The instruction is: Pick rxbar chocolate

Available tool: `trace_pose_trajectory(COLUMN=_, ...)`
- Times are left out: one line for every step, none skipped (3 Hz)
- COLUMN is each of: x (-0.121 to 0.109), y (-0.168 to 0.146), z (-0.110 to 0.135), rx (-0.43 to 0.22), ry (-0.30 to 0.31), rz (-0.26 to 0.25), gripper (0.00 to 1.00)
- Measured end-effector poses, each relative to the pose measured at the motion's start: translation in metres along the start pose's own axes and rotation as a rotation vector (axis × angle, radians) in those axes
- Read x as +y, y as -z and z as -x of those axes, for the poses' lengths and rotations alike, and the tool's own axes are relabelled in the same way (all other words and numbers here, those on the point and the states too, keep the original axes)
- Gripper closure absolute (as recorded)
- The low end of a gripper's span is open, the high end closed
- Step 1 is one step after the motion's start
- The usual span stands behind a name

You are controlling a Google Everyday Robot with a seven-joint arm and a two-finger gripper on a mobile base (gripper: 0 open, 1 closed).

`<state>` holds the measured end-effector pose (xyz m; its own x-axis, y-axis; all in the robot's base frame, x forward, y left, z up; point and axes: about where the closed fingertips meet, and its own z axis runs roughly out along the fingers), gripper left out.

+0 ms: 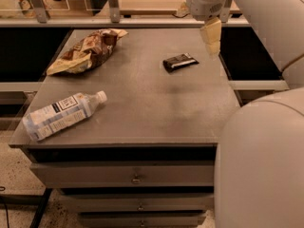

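Currently the tool (212,49) hovers at the bench's (152,113) far right corner, spread wide open, just beside the flat rxbar chocolate (180,62); approach step, next centre over it and descend.

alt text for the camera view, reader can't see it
The robot's gripper hangs over the far right edge of a grey cabinet top, just right of the black-wrapped rxbar chocolate lying flat, not touching it. A brown-and-tan snack bag lies at the far left and a clear plastic bottle on its side at the near left.
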<state>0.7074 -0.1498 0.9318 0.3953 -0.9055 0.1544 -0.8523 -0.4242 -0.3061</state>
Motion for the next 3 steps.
trace_pose_trajectory(x=-0.011, y=-0.017, z=0.01, rx=-0.053, ry=0.052, rz=0.007, gripper=0.0)
trace_pose_trajectory(x=-0.015, y=-0.027, z=0.017, rx=-0.096, ry=0.082, rz=0.005, gripper=0.0)
trace_pose_trajectory(x=-0.015, y=-0.039, z=0.021, rx=-0.123, ry=0.108, rz=0.017, gripper=0.0)
